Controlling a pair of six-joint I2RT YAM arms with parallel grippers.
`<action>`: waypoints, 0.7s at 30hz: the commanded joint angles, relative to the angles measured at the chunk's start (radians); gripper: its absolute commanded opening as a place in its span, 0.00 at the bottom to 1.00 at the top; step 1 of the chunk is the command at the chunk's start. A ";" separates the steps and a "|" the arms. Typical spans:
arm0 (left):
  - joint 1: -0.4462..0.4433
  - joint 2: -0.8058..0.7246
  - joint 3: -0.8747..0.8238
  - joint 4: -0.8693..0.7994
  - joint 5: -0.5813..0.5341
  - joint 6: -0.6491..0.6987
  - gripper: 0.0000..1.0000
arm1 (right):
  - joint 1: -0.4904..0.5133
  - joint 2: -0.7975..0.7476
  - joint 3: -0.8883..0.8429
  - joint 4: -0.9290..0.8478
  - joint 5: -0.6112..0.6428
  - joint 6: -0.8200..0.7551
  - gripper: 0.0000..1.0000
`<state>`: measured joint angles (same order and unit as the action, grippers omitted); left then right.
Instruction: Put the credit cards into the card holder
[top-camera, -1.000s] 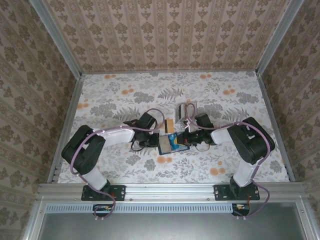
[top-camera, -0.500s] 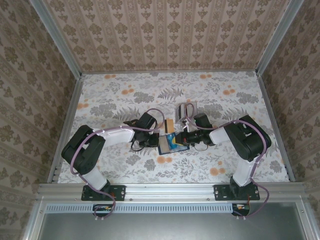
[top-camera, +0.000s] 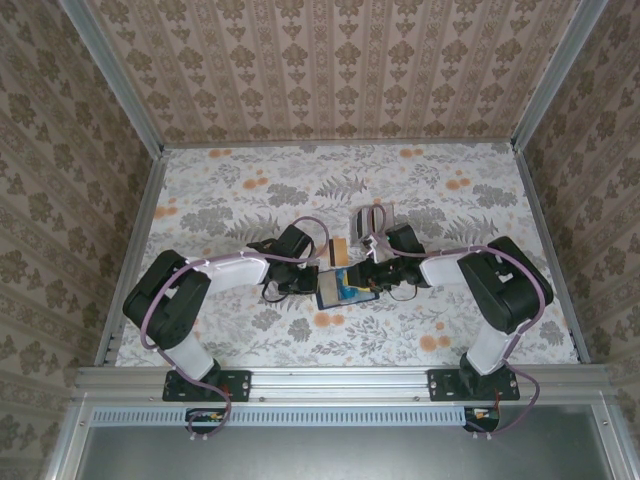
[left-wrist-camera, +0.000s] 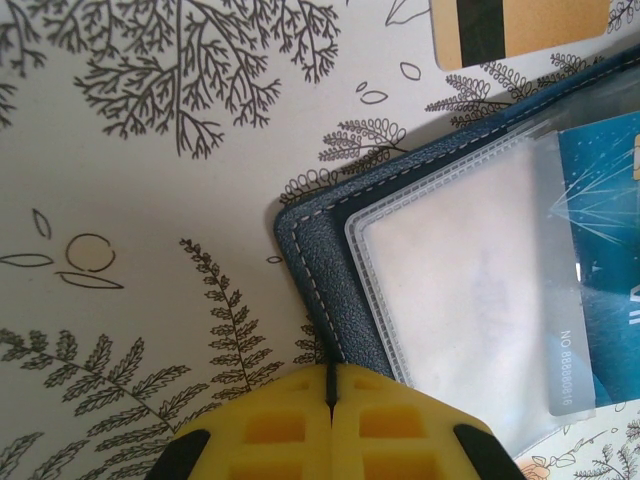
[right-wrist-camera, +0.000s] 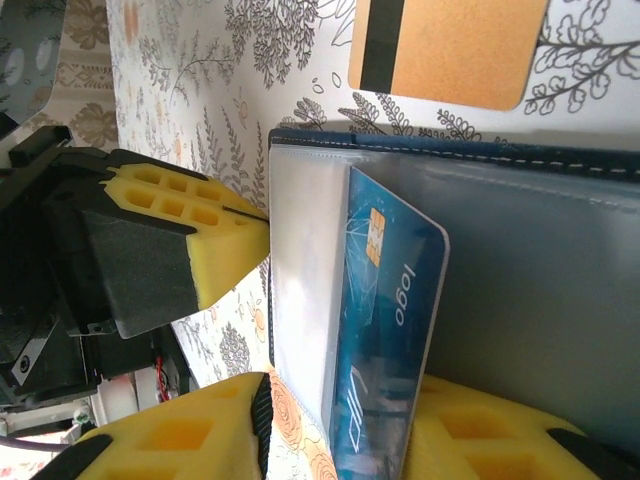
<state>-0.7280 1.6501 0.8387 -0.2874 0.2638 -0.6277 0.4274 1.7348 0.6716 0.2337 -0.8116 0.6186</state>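
1. On the floral-patterned tabletop (top-camera: 250, 180), the dark navy leather-like folding card holder (left-wrist-camera: 312, 262) lies open between two arms.
2. One blue plastic credit card (right-wrist-camera: 390, 300) sits partway into its clear plastic sleeve (left-wrist-camera: 450, 280).
3. The right gripper (right-wrist-camera: 338, 400) has its yellow jaws apart, straddling that card's near end.
4. The left gripper (left-wrist-camera: 331, 385) has its pads pressed together, with the tips at the holder's stitched edge.
5. One gold-orange card with a dark stripe (right-wrist-camera: 455, 45) lies flat just beyond the holder, apart from it.
6. A grey-silver stack of cards (top-camera: 368, 216) rests farther back, partly behind the right arm's cable; how many cards it holds cannot be told.
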 joint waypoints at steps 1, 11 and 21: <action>0.000 0.027 -0.013 -0.034 -0.060 -0.004 0.04 | -0.012 -0.010 0.005 -0.128 0.077 -0.045 0.38; 0.000 0.029 -0.012 -0.037 -0.058 0.002 0.03 | -0.025 -0.029 0.023 -0.194 0.102 -0.070 0.41; -0.001 0.037 -0.006 -0.024 -0.049 0.001 0.02 | -0.012 0.034 0.067 -0.237 0.035 -0.090 0.00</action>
<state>-0.7280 1.6505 0.8387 -0.2859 0.2638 -0.6273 0.4088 1.7302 0.7235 0.0586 -0.7750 0.5449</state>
